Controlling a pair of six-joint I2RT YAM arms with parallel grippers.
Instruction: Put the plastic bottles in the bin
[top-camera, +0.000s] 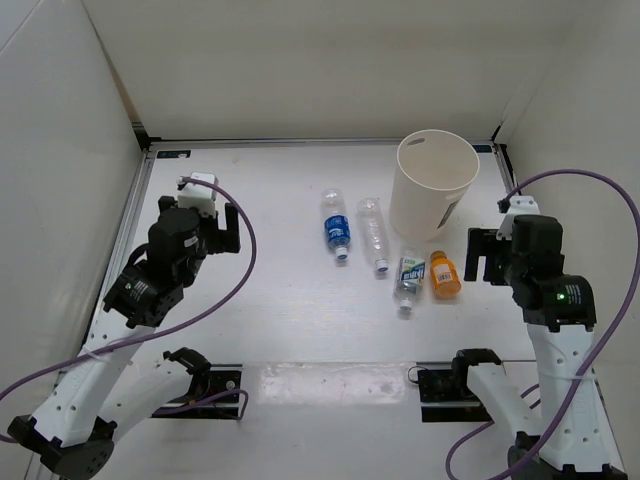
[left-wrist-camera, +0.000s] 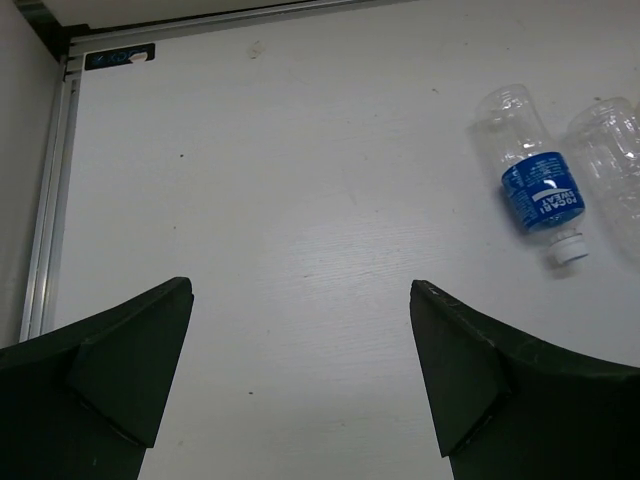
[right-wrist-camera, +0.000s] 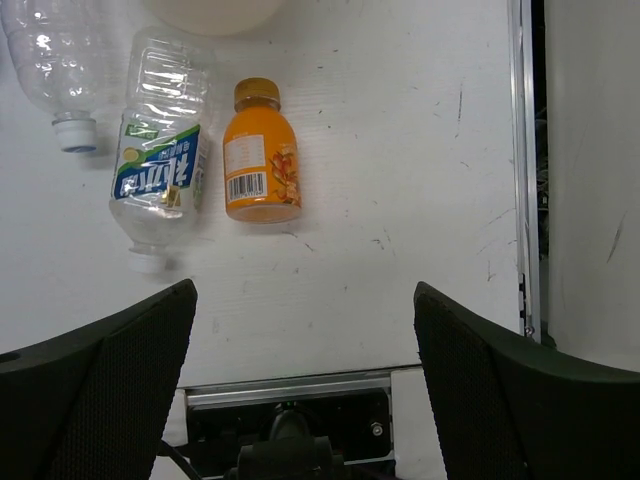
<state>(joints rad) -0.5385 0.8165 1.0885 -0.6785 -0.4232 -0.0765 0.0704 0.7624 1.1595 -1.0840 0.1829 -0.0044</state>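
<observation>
Four plastic bottles lie on the white table in the top view. The blue-labelled one (top-camera: 337, 226) (left-wrist-camera: 541, 192) and a plain clear one (top-camera: 373, 232) (left-wrist-camera: 616, 160) (right-wrist-camera: 50, 60) are at the centre. A green-white labelled one (top-camera: 408, 275) (right-wrist-camera: 160, 168) and an orange one (top-camera: 445, 273) (right-wrist-camera: 260, 165) lie nearer, just in front of the cream bin (top-camera: 435, 182) (right-wrist-camera: 215, 10), which stands upright. My left gripper (top-camera: 222, 232) (left-wrist-camera: 300, 285) hovers open, well left of the bottles. My right gripper (top-camera: 482, 256) (right-wrist-camera: 305, 290) is open and empty, just right of the orange bottle.
Metal rails (top-camera: 140, 200) (right-wrist-camera: 522, 170) border the table left and right, with white walls beyond. Purple cables (top-camera: 245, 250) loop from both arms. The right arm's black base mount (right-wrist-camera: 290, 435) sits at the near edge.
</observation>
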